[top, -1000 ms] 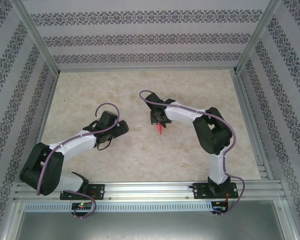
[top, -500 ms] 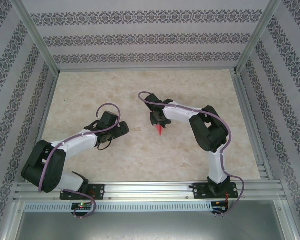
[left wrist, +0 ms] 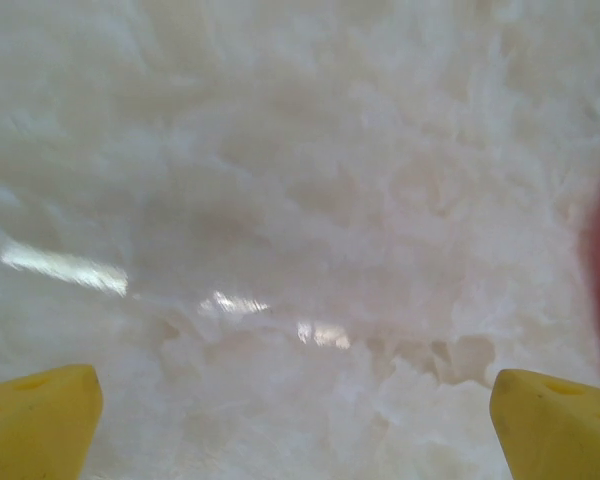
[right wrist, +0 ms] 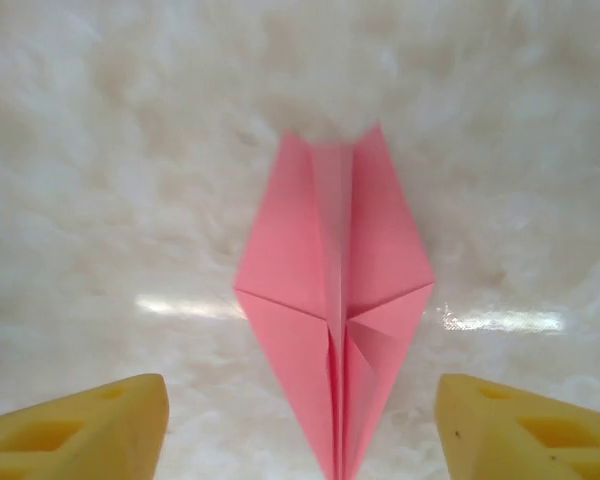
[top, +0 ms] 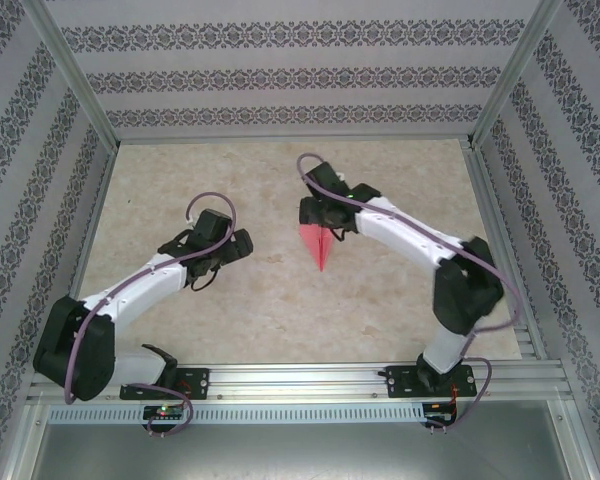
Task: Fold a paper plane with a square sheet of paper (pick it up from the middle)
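Over the paper plane (right wrist: 332,310), right gripper (right wrist: 300,420) gapes wide, empty.

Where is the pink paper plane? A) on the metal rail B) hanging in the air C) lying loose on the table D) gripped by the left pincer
C: the paper plane lies flat on the table, the right pincer holding its yellow fingers spread either side without touching it.

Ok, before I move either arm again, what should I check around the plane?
1. Paper plane resting on the table, touched by neither hand: ok.
2. Right hand open, fingers either side of the plane: ok.
3. Left hand open, nothing between its fingers: ok.
4. Wings matching about the centre ridge: ok.
5. Tip sharp: cannot tell, cut off in the right wrist view.
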